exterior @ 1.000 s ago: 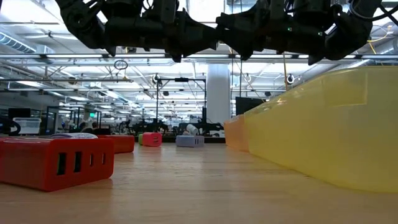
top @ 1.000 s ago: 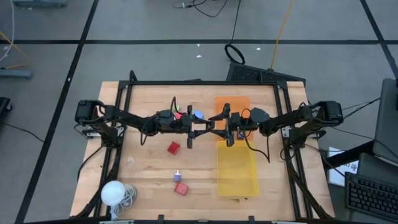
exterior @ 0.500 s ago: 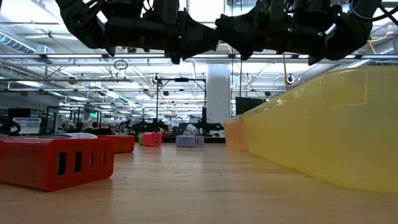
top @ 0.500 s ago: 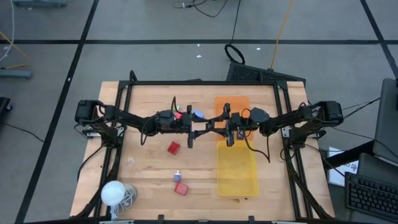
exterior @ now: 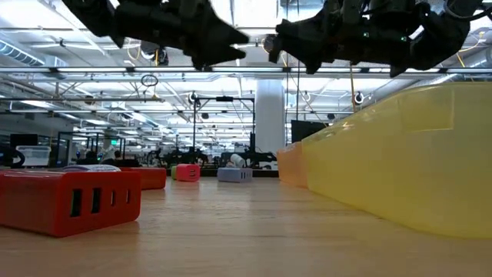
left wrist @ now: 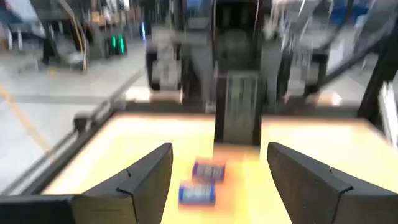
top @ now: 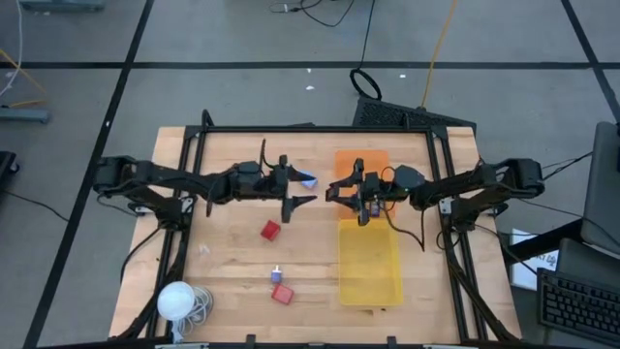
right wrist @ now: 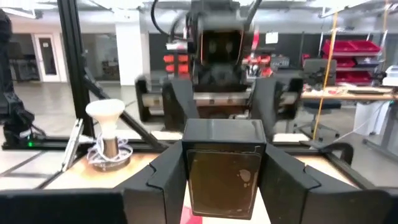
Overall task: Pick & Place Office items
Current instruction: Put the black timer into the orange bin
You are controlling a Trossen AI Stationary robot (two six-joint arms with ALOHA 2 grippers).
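So right now the right gripper point(top: 337, 189) is holding a black block point(right wrist: 224, 171). In its own wrist view the two fingers are clamped on either side of it, fairly narrow, and the block is sitting upright between them. It's hanging up in the air over the middle of the table, just beside the spot where the orange tray point(top: 360, 158) meets the yellow tray point(top: 369, 264).

The left gripper point(top: 300, 199) is facing it nose to nose, close but not touching. Its fingers point(left wrist: 146, 180) are standing wide with nothing between them (through the gap you're just seeing two blue pieces point(left wrist: 208, 170) lying in the orange tray).

I'm reading this as the carry step: the block is in the right arm's grip and not yet placed.

The rest of the items are sitting loose on the table: a red block point(top: 270, 230) mid-table, another red one point(top: 282, 294) near the front edge with a tiny light-blue piece point(top: 276, 274) just beside it.

Next move, I'm guessing, is swinging the right arm over a tray, lowering, and opening. I can't tell which tray it belongs in. The left arm needs to be backing clear first, since the two are crowding each other.
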